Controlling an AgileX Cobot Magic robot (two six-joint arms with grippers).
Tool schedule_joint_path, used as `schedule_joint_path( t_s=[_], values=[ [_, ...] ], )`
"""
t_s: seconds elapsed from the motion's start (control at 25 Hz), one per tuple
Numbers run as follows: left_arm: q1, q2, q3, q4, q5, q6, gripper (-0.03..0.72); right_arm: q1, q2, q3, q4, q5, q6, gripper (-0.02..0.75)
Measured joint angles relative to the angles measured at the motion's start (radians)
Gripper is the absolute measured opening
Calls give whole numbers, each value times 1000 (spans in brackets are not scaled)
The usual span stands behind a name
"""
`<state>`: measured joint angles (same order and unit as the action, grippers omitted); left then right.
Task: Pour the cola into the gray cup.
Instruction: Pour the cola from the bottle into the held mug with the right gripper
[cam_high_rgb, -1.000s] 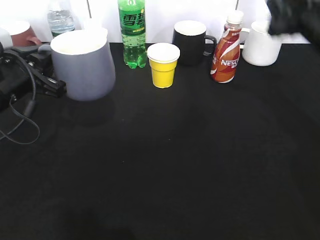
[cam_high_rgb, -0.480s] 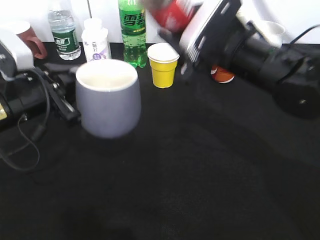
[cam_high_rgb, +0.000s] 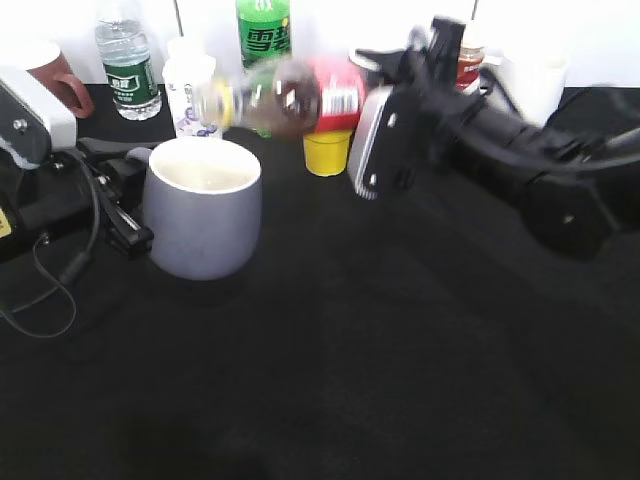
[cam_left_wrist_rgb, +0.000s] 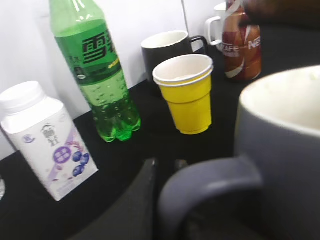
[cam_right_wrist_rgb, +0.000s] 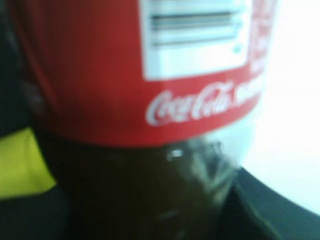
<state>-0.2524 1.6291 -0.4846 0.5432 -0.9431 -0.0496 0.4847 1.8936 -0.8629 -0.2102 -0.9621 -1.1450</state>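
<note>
The gray cup (cam_high_rgb: 205, 220) is held in the air above the black table at the left, off-white inside. My left gripper (cam_high_rgb: 130, 205) is shut on its loop handle (cam_left_wrist_rgb: 210, 182); the cup's body (cam_left_wrist_rgb: 282, 135) fills the right of the left wrist view. My right gripper (cam_high_rgb: 385, 110) is shut on the cola bottle (cam_high_rgb: 295, 95), which lies nearly level in the air, its neck pointing left above the cup's rim. The red label (cam_right_wrist_rgb: 130, 65) and dark liquid fill the right wrist view, hiding the fingers. No stream of liquid shows.
Behind stand a green soda bottle (cam_high_rgb: 262, 30), a yellow paper cup (cam_high_rgb: 325, 152), a white yogurt bottle (cam_high_rgb: 190, 85), a water bottle (cam_high_rgb: 128, 65), a reddish-brown mug (cam_high_rgb: 65, 75), a black mug (cam_left_wrist_rgb: 167, 50), a Nescafe bottle (cam_left_wrist_rgb: 242, 45) and a white mug (cam_high_rgb: 535, 80).
The right arm has swung in from the back right with the cola and tipped it level over the cup. The left gripper has carried the gray cup towards the middle and still holds it in the air.
</note>
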Motion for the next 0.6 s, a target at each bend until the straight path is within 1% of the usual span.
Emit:
schedule_joint_path(
  t_s=[0.12, 0.2, 0.4, 0.6],
  values=[
    [0, 0, 0, -22, 8, 11, 55, 0, 14, 0, 15, -64, -77, 416],
    [0, 0, 0, -29, 40, 50, 55, 0, 14, 0, 17, -103, -129, 416],
    [0, 0, 0, -29, 44, 63, 55, 0, 14, 0, 54, -141, -228, 416],
    [0, 0, 0, -29, 28, 68, 55, 0, 14, 0, 61, -156, -266, 416]
  ],
)
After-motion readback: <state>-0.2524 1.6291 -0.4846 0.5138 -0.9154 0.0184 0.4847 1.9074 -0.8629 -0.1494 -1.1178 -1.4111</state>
